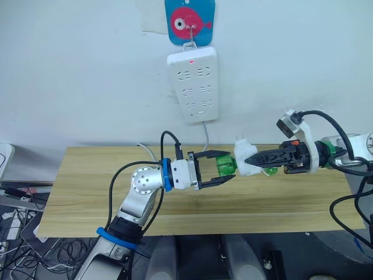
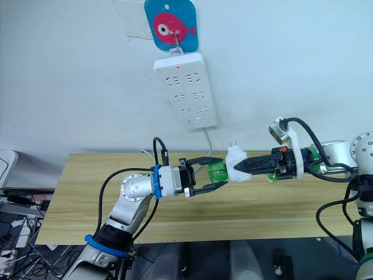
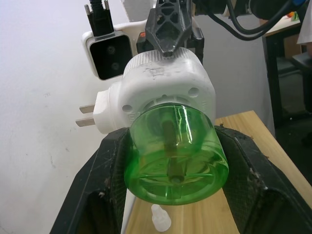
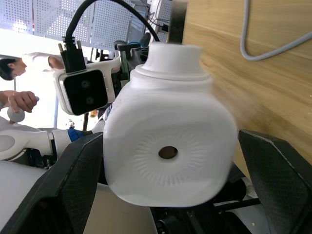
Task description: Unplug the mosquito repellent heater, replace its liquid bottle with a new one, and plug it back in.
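Note:
The white mosquito repellent heater [image 1: 243, 158] hangs in the air above the wooden table [image 1: 87, 192], unplugged, with its two prongs pointing up. My right gripper [image 1: 252, 158] is shut on its body from the right. A green liquid bottle [image 1: 225, 164] is still attached to the heater's left end. My left gripper [image 1: 232, 165] is shut on that bottle, one finger above and one below. The left wrist view looks at the bottle's base [image 3: 175, 161] with the heater [image 3: 165, 83] behind it. Its round vented top [image 4: 168, 146] faces the right wrist view.
A long white power strip [image 1: 193, 83] with a red light hangs on the wall under a blue fish hook [image 1: 189, 20], and its cable drops to the table. A small green object [image 1: 269, 171] lies under my right gripper. A small white cap [image 3: 161, 219] sits on the table. A person [image 4: 14, 68] stands beyond.

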Motion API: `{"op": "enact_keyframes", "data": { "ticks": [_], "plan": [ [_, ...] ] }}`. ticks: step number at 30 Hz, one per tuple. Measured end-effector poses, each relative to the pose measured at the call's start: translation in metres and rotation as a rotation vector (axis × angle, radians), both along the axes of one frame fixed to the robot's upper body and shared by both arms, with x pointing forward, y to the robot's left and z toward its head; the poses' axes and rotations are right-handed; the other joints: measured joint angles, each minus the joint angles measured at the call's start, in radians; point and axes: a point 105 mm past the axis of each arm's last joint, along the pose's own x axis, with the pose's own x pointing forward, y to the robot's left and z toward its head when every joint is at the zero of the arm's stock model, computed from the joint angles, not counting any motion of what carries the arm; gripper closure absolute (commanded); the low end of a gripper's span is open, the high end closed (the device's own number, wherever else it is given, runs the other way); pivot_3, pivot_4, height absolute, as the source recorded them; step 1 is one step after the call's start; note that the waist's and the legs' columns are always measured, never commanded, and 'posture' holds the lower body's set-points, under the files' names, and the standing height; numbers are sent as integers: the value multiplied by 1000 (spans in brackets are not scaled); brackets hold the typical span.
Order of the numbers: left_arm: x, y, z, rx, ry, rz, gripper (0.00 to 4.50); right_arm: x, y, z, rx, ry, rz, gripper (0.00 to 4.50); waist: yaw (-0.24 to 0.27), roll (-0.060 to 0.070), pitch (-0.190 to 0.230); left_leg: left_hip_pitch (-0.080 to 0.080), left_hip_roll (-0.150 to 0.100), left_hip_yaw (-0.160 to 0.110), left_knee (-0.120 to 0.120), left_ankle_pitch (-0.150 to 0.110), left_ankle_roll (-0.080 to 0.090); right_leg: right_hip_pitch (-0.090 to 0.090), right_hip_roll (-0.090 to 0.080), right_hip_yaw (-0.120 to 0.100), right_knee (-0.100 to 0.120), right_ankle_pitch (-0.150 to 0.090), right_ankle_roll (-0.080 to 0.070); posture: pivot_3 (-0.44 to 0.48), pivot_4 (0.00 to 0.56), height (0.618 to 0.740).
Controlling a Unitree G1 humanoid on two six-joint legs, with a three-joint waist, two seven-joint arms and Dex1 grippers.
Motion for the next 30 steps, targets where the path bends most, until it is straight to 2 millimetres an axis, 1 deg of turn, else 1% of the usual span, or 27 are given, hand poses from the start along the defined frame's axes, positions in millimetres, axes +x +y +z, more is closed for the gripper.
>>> {"op": "enact_keyframes", "data": {
  "ticks": [1, 4, 7, 10, 12, 13, 16, 18, 20, 22, 25, 27, 30],
  "plan": [
    [0, 0, 0, -2, 2, -2, 2243, 0, 1, -1, -4, 0, -2, 29, 0, 0, 0, 0, 0, 0, 0, 0, 0, 0, 0, 0, 0, 0, 0, -96, 290, 740],
    [0, 0, 0, -4, 4, -3, 2243, -1, 3, -3, 6, 9, 5, 570, 0, 0, 0, 0, 0, 0, 0, 0, 0, 0, 0, 0, 0, 0, 0, -96, 290, 740],
    [0, 0, 1, -9, 9, -5, 2243, -2, 5, -2, 16, 10, 12, 1513, 0, 0, 0, 0, 0, 0, 0, 0, 0, 0, 0, 0, 0, 0, 0, -91, 292, 740],
    [-1, -1, 3, -16, 11, -10, 2243, -3, 6, -1, 19, 9, 13, 1502, 0, 0, 0, 0, 0, 0, 0, 0, 0, 0, 0, 0, 0, 0, 0, -91, 292, 740],
    [-1, 0, 2, -8, 15, -9, 1528, -3, 6, -1, 20, 9, 12, 1502, 0, 0, 0, 0, 0, 0, 0, 0, 0, 0, 0, 0, 0, 0, 0, -84, 293, 740],
    [-1, 1, 1, 5, 21, -6, 1357, -2, 7, -1, 16, 8, 8, 1502, 0, 0, 0, 0, 0, 0, 0, 0, 0, 0, 0, 0, 0, 0, 0, -81, 295, 740],
    [2, 1, -8, 88, 84, 8, 328, 3, 7, -10, -5, 6, -35, 1502, -1, 0, 0, 0, 0, 0, 0, 0, 0, 0, 0, 0, 0, 0, 0, -81, 295, 740],
    [5, 3, -13, 133, 111, 36, 0, 6, 5, -15, -22, 7, -63, 1502, -1, 0, 0, 0, 0, 0, 0, 0, 0, 0, 0, 0, 1, 0, 0, -73, 300, 740],
    [13, 6, -16, 187, 149, 102, 0, 9, 3, -20, -41, 3, -100, 1502, -1, 0, 0, 0, 0, -1, 0, 0, 0, 0, 0, 0, 1, 0, 0, -65, 302, 740],
    [21, 7, -15, 246, 175, 183, 0, 13, 3, -23, -64, -25, -139, 1502, -1, 0, 0, 0, 0, -2, 0, 0, 0, 0, 0, 0, 1, 0, 0, -64, 303, 740],
    [28, 5, -6, 353, 111, 275, 0, 14, 7, -29, -134, -92, -186, 1502, -1, 0, 0, 0, 0, -2, 0, 0, 0, 0, 1, 0, 0, 0, 0, -64, 303, 740],
    [30, 3, -9, 429, 89, 314, 0, 16, 9, -34, -186, -128, -223, 1502, -1, 0, 0, -1, 0, -2, 0, 0, 0, 0, 1, 0, 0, 0, 0, -65, 302, 740],
    [35, 5, -19, 496, 113, 368, 0, 21, 9, -42, -245, -144, -291, 1502, -1, 0, 0, 0, 0, -2, 0, 0, 0, 0, 0, 0, 0, 0, 0, -72, 299, 740]
  ]
}}
